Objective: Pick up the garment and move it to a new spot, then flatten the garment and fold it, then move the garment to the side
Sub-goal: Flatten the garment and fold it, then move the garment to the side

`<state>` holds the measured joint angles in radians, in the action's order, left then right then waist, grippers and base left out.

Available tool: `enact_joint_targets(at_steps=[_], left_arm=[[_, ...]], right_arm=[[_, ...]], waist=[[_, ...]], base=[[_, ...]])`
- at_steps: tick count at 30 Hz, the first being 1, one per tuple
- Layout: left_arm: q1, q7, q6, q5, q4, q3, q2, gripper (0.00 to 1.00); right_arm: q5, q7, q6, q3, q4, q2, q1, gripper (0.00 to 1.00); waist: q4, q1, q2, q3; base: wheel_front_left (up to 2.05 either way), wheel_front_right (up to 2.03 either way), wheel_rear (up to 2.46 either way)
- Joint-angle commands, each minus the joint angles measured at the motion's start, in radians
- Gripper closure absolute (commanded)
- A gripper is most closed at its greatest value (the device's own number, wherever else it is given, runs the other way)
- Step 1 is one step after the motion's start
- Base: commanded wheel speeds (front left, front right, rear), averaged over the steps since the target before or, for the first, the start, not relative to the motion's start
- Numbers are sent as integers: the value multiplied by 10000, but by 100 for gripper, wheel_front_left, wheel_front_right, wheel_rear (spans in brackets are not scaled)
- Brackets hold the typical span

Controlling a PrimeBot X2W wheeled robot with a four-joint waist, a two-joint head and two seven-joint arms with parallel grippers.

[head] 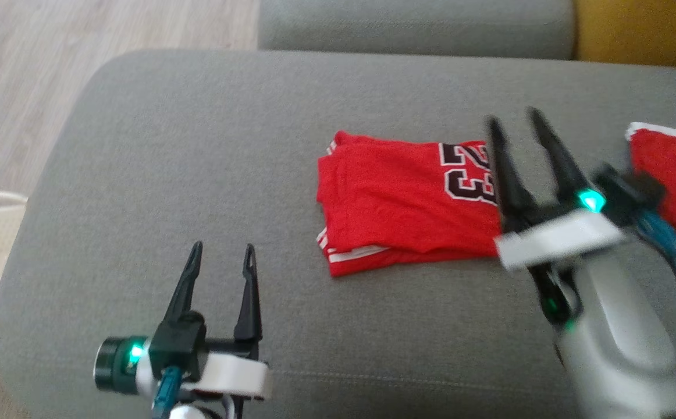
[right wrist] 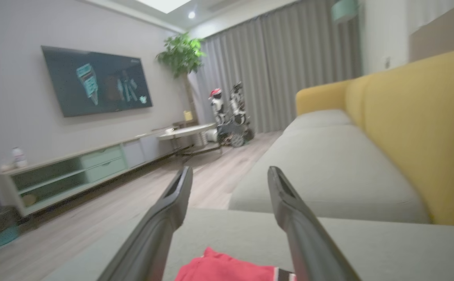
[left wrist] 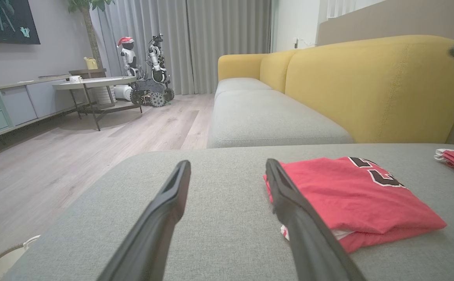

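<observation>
Red folded garment [head: 408,201], number up.

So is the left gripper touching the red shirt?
Apart. The head view shows bare grey cushion between the left gripper and the shirt.

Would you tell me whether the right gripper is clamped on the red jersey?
No, the right gripper stands open with nothing between its fingers, and the folded red jersey lies flat on the sofa seat.
</observation>
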<state>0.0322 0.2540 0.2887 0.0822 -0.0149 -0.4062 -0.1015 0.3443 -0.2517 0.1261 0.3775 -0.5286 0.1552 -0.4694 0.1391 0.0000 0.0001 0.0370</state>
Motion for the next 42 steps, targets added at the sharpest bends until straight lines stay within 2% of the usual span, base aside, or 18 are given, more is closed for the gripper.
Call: enact_joint_targets(at_steps=[1, 5, 9, 19, 23, 42], left_arm=[[-93, 78, -78, 37, -392, 449, -70, 0], [131, 78, -202, -44, -641, 705, -70, 0], [388, 78, -323, -267, -857, 845, -121, 0], [1267, 78, -575, -383, -731, 1172, -118, 0], [1418, 78, -733, -427, -659, 1202, -79, 0], [1402, 78, -784, -681, -606, 1315, 94, 0]], right_arm=[[-544, -97, 46, -326, 786, -219, 997, 0], [-1924, -99, 46, -1632, 2182, -369, 2513, 0], [-2386, -99, 46, -2179, 2827, -645, 3537, 0], [-2076, -100, 46, -1853, 3051, -878, 4960, 0], [-2145, -100, 46, -1862, 3007, -905, 5086, 0], [-2267, -101, 46, -1855, 2912, -932, 5054, 0]], waist=[[-313, 0, -1, -334], [-553, 0, -1, -516], [-740, 0, -1, -693], [-910, 0, -1, -1162], [-878, 0, -1, -1250], [-704, 0, -1, -1075]], base=[[0, 0, 0], [0, 0, 0], [0, 0, 0], [0, 0, 0], [0, 0, 0], [0, 0, 0]])
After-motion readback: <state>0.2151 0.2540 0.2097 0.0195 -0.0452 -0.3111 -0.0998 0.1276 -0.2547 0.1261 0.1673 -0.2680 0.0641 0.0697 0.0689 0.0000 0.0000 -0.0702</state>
